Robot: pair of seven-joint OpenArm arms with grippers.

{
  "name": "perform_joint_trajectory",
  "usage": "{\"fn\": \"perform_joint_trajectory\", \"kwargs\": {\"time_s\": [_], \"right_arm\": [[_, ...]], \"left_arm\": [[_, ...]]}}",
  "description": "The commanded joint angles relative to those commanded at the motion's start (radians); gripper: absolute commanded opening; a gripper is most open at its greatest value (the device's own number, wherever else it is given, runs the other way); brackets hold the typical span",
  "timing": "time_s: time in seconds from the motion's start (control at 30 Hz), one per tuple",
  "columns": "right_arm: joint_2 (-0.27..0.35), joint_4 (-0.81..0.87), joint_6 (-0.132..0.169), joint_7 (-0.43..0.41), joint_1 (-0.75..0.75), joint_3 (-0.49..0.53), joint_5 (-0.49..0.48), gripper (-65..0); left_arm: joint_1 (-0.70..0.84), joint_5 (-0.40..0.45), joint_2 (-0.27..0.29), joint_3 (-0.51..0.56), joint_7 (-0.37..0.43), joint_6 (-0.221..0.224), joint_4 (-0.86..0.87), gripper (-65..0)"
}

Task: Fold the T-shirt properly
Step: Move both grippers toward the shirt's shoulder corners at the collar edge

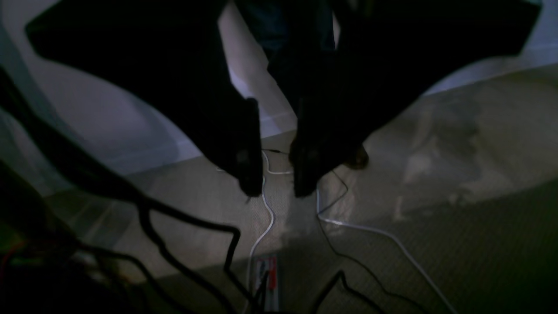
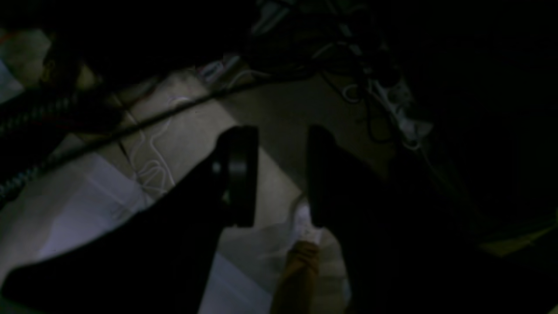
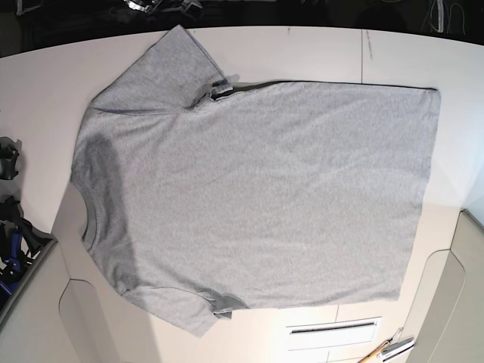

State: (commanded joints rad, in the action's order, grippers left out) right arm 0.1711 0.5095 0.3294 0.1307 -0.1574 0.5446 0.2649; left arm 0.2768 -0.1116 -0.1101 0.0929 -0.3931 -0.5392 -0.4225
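The heather-grey T-shirt (image 3: 257,189) lies flat on the white table (image 3: 302,53), plain side up. Its neck is at the left, its hem at the right, and one sleeve points to the far left corner and one to the near left. No lettering shows. It appears in neither wrist view. My left gripper (image 1: 279,187) hangs open and empty over a carpeted floor with cables. My right gripper (image 2: 279,131) is also open and empty, over a dim floor. Part of a gripper shows at the top edge of the base view.
A small hand tool (image 3: 387,349) lies at the table's near right edge, beside a slotted panel (image 3: 333,329). Black arm parts (image 3: 9,162) sit at the left edge. White and black cables (image 1: 261,226) and a power strip (image 2: 394,102) lie on the floor.
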Motion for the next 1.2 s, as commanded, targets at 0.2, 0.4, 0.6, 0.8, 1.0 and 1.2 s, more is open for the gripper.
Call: {"fn": "perform_joint_trajectory", "kwargs": {"time_s": [0.2, 0.4, 0.6, 0.8, 1.0, 1.2], "right_arm": [[0.119, 0.267, -0.006, 0.0, -0.197, 0.0, -0.084, -45.6], [0.241, 0.621, -0.012, 0.114, -0.392, -0.06, -0.201, -45.6], [0.333, 1.016, 0.021, 0.23, -0.578, -0.239, -0.327, -45.6], [0.352, 1.349, 0.124, 0.342, -0.715, -0.454, -0.552, -45.6], [0.337, 1.527, 0.131, 0.363, -0.732, -0.692, -0.733, -44.7], [0.288, 1.527, 0.105, 0.378, -0.665, -0.904, -0.86, -36.7]], "left_arm": [[0.151, -0.021, -0.04, -0.003, 0.0, 0.011, -0.241, -48.5], [0.338, -0.122, -0.071, -0.004, -0.027, 0.038, -0.55, -48.5], [0.513, -0.264, -0.07, -0.128, -0.044, 0.029, -0.88, -48.5], [0.632, -0.365, -0.07, -0.331, -0.132, -0.009, -1.173, -48.5], [0.663, -0.546, -0.07, -0.546, -0.287, -0.103, -1.369, -48.4], [0.663, -0.712, -0.074, -0.768, -0.322, -0.109, -1.497, -34.3]]}}
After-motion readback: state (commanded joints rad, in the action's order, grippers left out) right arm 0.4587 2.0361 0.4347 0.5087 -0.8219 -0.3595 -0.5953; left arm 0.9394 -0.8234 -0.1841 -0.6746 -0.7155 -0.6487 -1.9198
